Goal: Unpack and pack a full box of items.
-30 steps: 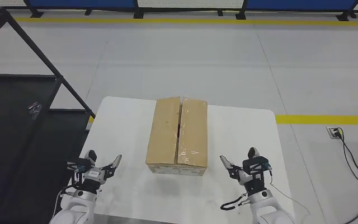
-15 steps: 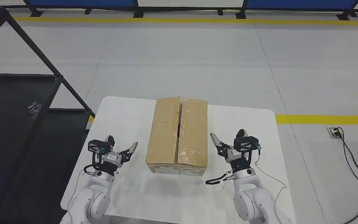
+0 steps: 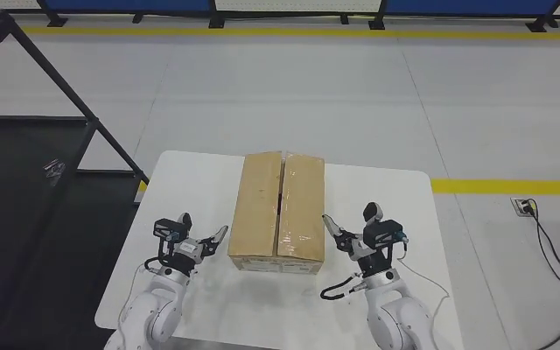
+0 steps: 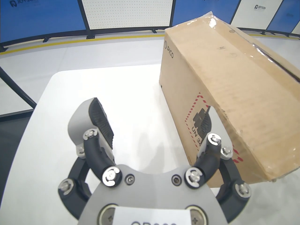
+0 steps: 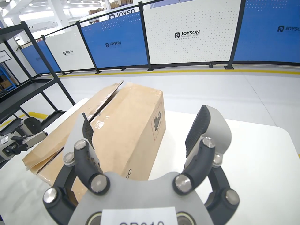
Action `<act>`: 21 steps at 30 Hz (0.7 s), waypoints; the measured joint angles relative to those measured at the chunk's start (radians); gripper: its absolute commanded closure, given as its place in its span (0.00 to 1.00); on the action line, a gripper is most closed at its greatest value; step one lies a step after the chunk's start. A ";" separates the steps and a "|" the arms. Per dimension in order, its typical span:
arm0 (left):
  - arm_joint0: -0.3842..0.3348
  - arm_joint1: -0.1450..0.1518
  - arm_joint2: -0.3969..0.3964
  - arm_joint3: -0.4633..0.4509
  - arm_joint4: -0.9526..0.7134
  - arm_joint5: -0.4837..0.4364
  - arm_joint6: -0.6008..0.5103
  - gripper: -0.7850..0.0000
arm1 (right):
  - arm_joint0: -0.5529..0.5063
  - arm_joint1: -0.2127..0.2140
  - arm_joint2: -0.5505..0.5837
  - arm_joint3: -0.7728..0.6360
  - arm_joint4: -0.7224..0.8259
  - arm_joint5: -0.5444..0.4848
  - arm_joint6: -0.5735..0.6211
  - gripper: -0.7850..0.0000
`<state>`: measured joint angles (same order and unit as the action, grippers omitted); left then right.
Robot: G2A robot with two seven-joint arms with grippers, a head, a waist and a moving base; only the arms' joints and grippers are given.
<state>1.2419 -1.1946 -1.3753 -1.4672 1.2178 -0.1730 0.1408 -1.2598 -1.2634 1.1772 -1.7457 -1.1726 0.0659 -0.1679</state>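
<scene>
A closed brown cardboard box (image 3: pixel 278 213) stands lengthwise in the middle of the white table (image 3: pixel 385 192), its two top flaps lying with an open gap between them. My left gripper (image 3: pixel 200 227) is open at the box's near left corner, one finger close to the box's side wall (image 4: pixel 225 108). My right gripper (image 3: pixel 350 220) is open at the near right corner, one fingertip (image 5: pixel 85 124) in front of the box (image 5: pixel 121 127). Neither gripper holds anything. The left gripper (image 4: pixel 153 115) has bare table between its fingers.
A black metal rack (image 3: pixel 61 114) stands off the table's left side. Blue and white fence panels (image 5: pixel 187 38) ring the floor beyond. There is bare table on both sides of the box and along the near edge (image 3: pixel 262 306). The other arm's gripper (image 5: pixel 25 132) is seen across the box.
Both arms have moved forward and inward from the table's near edge toward the box's near corners. Both grippers have stayed open. The box has not moved.
</scene>
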 measured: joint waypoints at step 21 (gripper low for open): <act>-0.034 -0.013 0.072 0.016 0.051 -0.046 -0.037 0.00 | -0.041 -0.003 0.041 -0.024 -0.033 -0.090 -0.007 0.00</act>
<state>1.2078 -1.2073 -1.3035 -1.4514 1.2692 -0.2191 0.1033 -1.3009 -1.2661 1.2187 -1.7692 -1.2051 -0.0236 -0.1745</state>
